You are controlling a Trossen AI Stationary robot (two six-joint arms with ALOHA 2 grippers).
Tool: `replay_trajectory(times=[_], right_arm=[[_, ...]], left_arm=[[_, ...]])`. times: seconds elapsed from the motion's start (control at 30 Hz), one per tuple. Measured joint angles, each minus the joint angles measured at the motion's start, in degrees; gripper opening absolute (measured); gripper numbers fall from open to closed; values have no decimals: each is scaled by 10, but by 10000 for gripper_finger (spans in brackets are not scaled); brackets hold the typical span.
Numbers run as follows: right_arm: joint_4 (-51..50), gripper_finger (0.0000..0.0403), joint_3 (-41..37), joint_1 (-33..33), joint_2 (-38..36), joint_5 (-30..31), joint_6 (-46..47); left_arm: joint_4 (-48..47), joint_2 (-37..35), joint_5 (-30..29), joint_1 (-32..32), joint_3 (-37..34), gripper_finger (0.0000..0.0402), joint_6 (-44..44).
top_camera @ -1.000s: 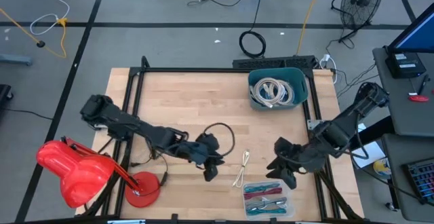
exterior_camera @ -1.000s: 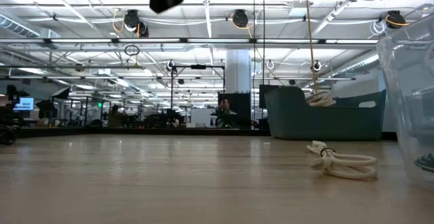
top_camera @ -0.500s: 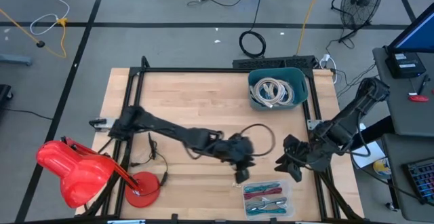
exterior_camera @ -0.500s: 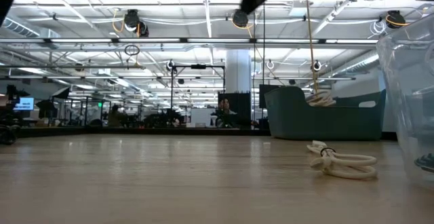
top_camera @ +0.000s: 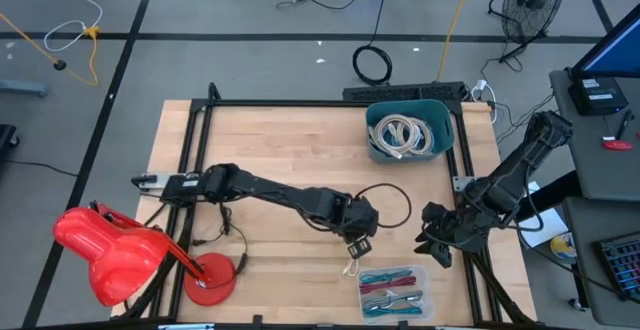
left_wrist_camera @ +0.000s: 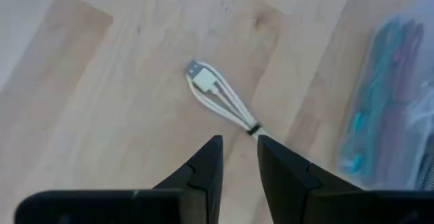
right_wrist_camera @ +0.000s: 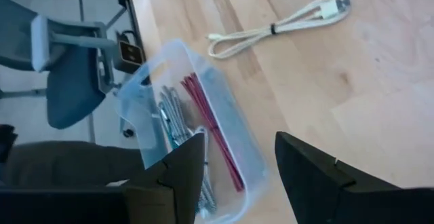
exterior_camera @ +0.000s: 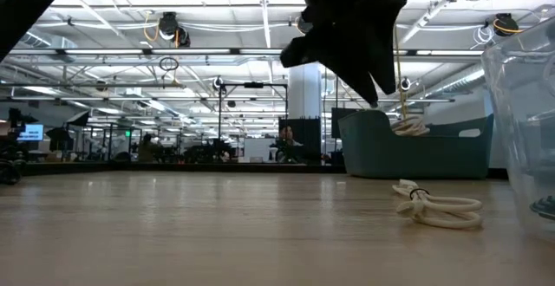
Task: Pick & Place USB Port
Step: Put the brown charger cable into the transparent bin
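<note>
From above, I am reaching my left gripper over the white USB cable, which is lying on the table just beside the clear bin; my right gripper is waiting near the table's right edge, farther from the cable than my left; at table height, my left gripper is hanging well above the cable; through my left wrist, the cable is lying straight ahead of my fingers, its long axis running away from them, plug end farthest; those fingers are standing apart, holding nothing; through my right wrist, the cable is lying beyond the bin; my right fingers are spread, empty.
</note>
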Motion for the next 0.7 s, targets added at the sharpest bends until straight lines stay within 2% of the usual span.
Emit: replay_trajectory(times=[0.13,0.37,0.6,0.7], right_arm=[[-4,171,-21,1,-8,0,5],[-3,171,-31,1,-9,-13,-1],[-2,171,-31,1,-9,-11,-4],[-2,171,-31,1,-9,-10,-6]], left_arm=[[33,0,-11,0,0,97,-46],[36,8,-18,12,0,97,-102],[26,53,37,14,0,100,-130],[25,59,40,16,-1,112,-137]])
